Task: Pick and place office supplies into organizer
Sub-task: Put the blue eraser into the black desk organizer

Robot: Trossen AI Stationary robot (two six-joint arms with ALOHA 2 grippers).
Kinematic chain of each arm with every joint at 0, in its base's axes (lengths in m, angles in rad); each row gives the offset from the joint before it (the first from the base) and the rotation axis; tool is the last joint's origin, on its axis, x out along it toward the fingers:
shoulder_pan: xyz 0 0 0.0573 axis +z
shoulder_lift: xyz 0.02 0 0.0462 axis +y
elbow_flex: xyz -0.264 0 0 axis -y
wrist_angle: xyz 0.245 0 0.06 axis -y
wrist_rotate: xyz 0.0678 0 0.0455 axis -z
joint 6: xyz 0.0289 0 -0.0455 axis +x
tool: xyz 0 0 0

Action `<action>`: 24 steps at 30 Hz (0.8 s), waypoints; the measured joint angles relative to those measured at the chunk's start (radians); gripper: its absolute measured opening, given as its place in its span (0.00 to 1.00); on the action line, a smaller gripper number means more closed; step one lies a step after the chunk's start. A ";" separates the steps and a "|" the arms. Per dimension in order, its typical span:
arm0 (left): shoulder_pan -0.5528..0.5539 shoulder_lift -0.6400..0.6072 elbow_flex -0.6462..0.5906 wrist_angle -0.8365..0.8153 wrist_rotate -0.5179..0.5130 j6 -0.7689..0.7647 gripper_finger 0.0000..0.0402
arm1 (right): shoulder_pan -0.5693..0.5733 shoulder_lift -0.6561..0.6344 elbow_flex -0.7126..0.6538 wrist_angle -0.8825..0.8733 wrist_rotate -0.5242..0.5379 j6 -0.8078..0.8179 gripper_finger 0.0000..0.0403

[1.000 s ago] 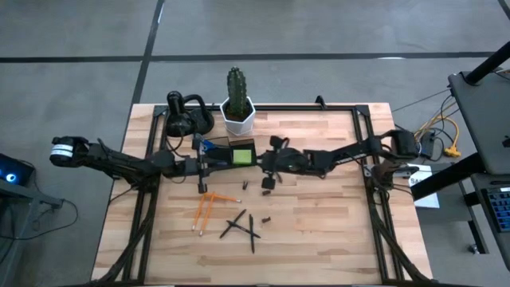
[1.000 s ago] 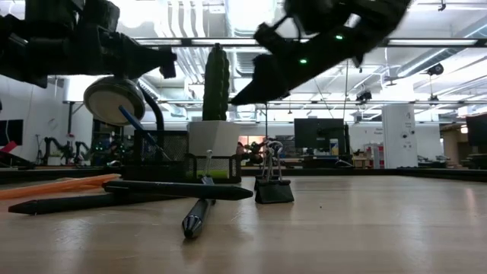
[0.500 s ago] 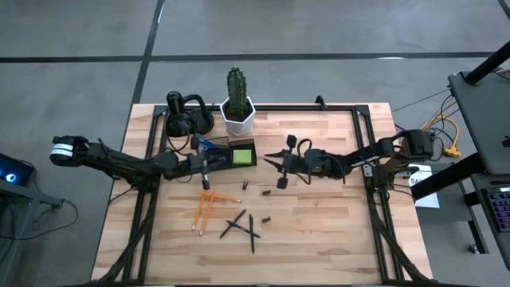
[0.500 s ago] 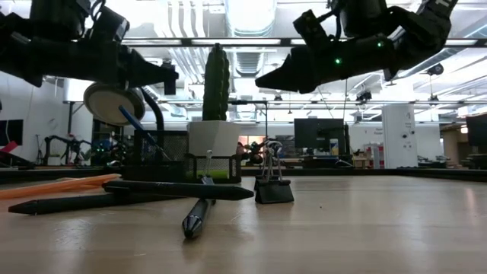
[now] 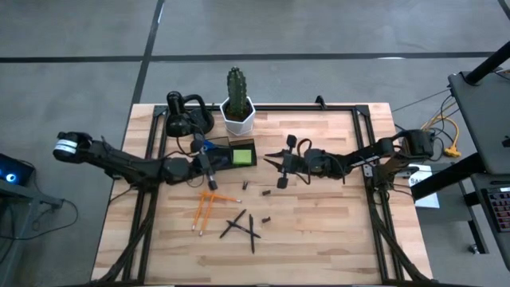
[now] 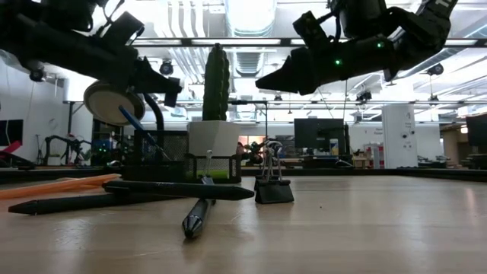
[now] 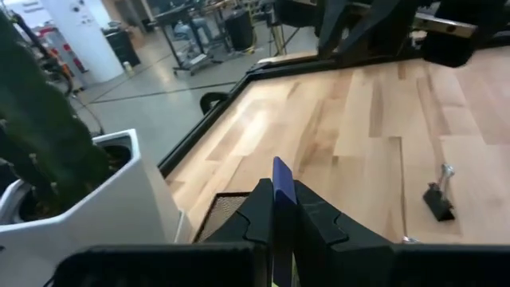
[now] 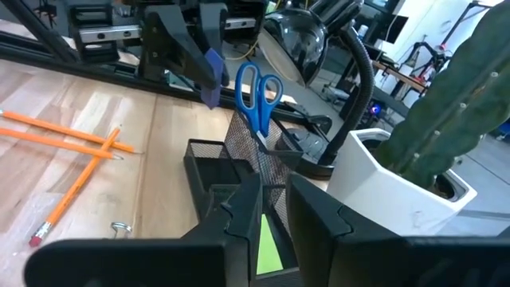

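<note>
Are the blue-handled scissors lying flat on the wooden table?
No. In the right wrist view the blue-handled scissors stand upright, handles up, in the dark mesh organizer.

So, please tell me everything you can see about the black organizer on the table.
The organizer is a small dark box that looks like wire mesh, with a taller section and lower open compartments. It stands upright on the wooden table, next to the white cactus pot. Blue-handled scissors stand in the taller section, handles up, and a lime-green sticky-note pad lies in a lower compartment. The left gripper is just beside it, holding something blue; neither gripper touches the box.
</note>
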 joint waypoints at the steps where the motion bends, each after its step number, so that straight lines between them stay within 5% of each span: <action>1: -0.009 0.005 0.001 0.000 -0.014 0.000 0.02 | 0.000 0.000 -0.001 0.000 0.000 0.000 0.12; 9: -0.065 0.030 0.004 -0.030 -0.133 -0.001 0.02 | 0.000 0.001 -0.014 -0.002 0.001 0.000 0.12; 24: -0.073 0.110 0.006 -0.090 -0.170 -0.050 0.02 | -0.003 0.001 -0.026 -0.001 0.003 -0.015 0.12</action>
